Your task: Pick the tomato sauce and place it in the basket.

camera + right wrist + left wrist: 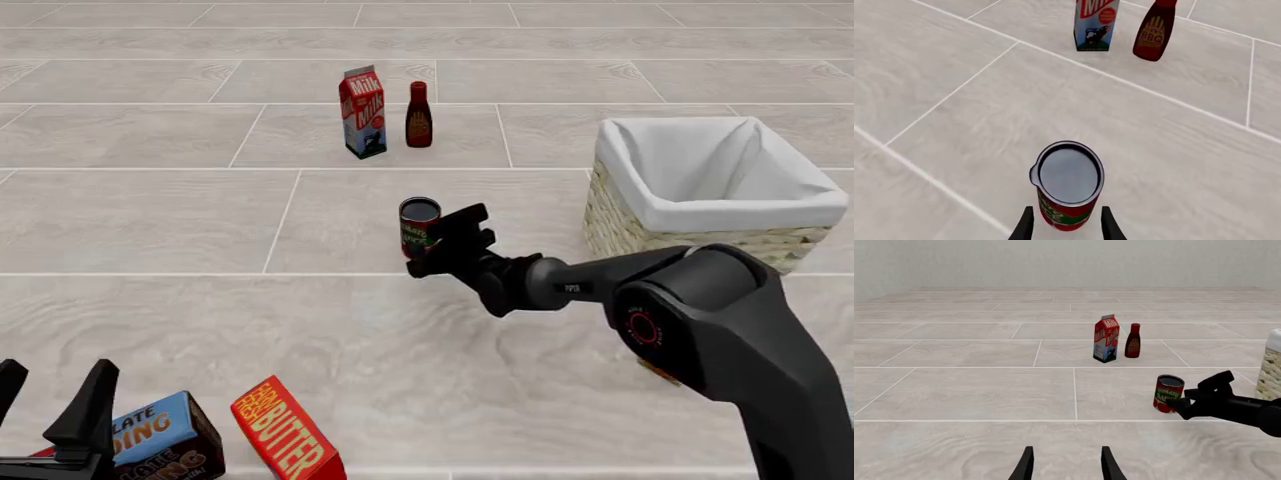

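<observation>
Sauce (1067, 192) sits between your right fingers (1026, 225), spread and not gripping; lift and basket (787, 205) remain; left fingers (1025, 466) released

Right arm (694, 310) reaching forward, jaws parted, left gripper (54, 410) low, open

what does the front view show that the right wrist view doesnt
Only the front view shows the basket, the butter box, the chocolate box, the left gripper and the right arm's body. The right wrist view shows the can's top from above, sitting between the right gripper fingers, which straddle it without clearly touching. Both show the tomato sauce, the milk carton and the BBQ bottle.
</observation>
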`<act>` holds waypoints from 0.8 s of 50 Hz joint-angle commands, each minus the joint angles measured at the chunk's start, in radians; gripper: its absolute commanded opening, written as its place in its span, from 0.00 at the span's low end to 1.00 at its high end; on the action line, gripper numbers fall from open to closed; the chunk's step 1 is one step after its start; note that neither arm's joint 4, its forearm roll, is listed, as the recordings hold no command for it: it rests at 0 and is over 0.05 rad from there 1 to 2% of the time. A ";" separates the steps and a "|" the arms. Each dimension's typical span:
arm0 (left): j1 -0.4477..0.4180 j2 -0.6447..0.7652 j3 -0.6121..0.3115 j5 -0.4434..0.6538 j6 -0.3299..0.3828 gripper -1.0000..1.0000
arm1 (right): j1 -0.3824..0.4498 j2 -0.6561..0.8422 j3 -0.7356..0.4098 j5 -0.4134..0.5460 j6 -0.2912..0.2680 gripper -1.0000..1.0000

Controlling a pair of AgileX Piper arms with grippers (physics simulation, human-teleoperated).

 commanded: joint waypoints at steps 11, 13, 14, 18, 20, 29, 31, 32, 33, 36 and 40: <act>0.000 0.000 0.000 0.000 0.000 1.00 | -0.002 0.021 -0.032 0.018 0.002 1.00; 0.000 0.000 0.000 0.000 0.000 1.00 | -0.003 0.023 -0.035 0.020 0.003 1.00; 0.000 0.000 0.000 0.000 0.000 1.00 | -0.002 0.024 -0.037 0.020 0.002 1.00; 0.000 0.000 0.000 0.000 0.000 1.00 | -0.003 0.034 -0.048 0.024 0.004 1.00; 0.000 0.000 0.000 0.000 0.000 1.00 | -0.003 0.037 -0.052 0.026 0.004 1.00; 0.000 0.000 0.000 0.000 0.000 1.00 | -0.004 0.045 -0.063 0.028 0.005 1.00; 0.000 0.000 0.000 0.000 0.000 1.00 | -0.005 0.052 -0.071 0.032 0.008 1.00; 0.000 0.000 0.000 0.000 0.000 1.00 | -0.005 0.052 -0.072 0.032 0.008 1.00; 0.000 0.000 0.000 0.000 0.000 1.00 | -0.005 0.053 -0.075 0.034 0.007 1.00; 0.000 0.000 0.000 0.000 0.000 1.00 | -0.005 0.054 -0.078 0.037 0.007 1.00; 0.000 0.000 0.000 0.000 0.000 1.00 | -0.004 0.056 -0.083 0.038 0.007 1.00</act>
